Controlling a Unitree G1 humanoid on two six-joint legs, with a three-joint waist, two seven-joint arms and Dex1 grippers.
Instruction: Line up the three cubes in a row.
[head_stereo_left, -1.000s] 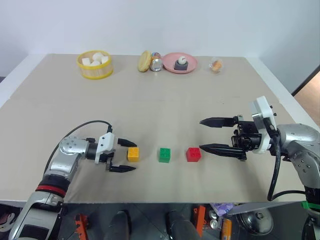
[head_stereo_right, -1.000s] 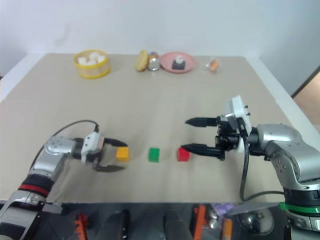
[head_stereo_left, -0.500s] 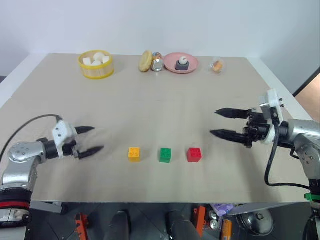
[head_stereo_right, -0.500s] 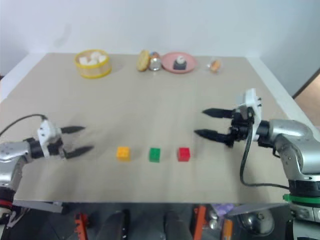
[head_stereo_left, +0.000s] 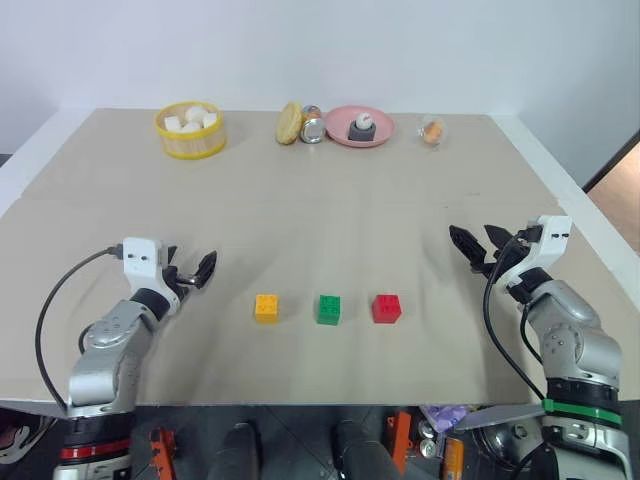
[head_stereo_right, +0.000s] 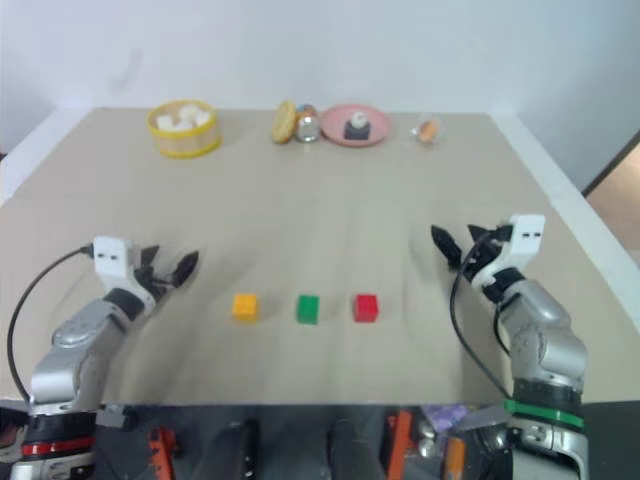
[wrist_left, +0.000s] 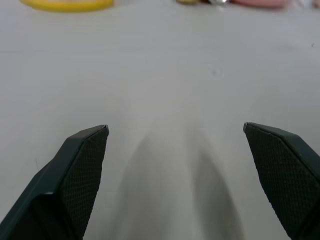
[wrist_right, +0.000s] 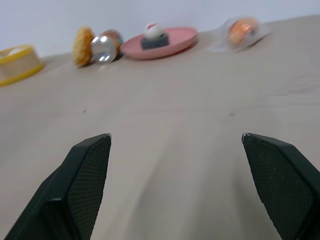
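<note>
Three studded cubes lie in a straight row near the table's front: orange-yellow cube (head_stereo_left: 266, 307) on the left, green cube (head_stereo_left: 329, 309) in the middle, red cube (head_stereo_left: 387, 308) on the right, with small even gaps. My left gripper (head_stereo_left: 190, 272) hovers left of the row, open and empty, pointing toward the far side of the table. To the right of the row my right gripper (head_stereo_left: 476, 246) is also open and empty, pointing the same way. In each wrist view the fingers (wrist_left: 82, 165) (wrist_right: 87, 170) stand wide apart over bare tabletop.
Along the table's far edge stand a yellow round basket (head_stereo_left: 189, 130) of white lumps, a tan round item (head_stereo_left: 290, 121), a tin can (head_stereo_left: 313, 127), a pink plate (head_stereo_left: 359, 127) with a small object, and an orange wrapped item (head_stereo_left: 432, 130).
Both grippers have drawn away from the row, the left to the left, the right to the right, and turned from facing the cubes to pointing forward. The cubes have stayed put.
</note>
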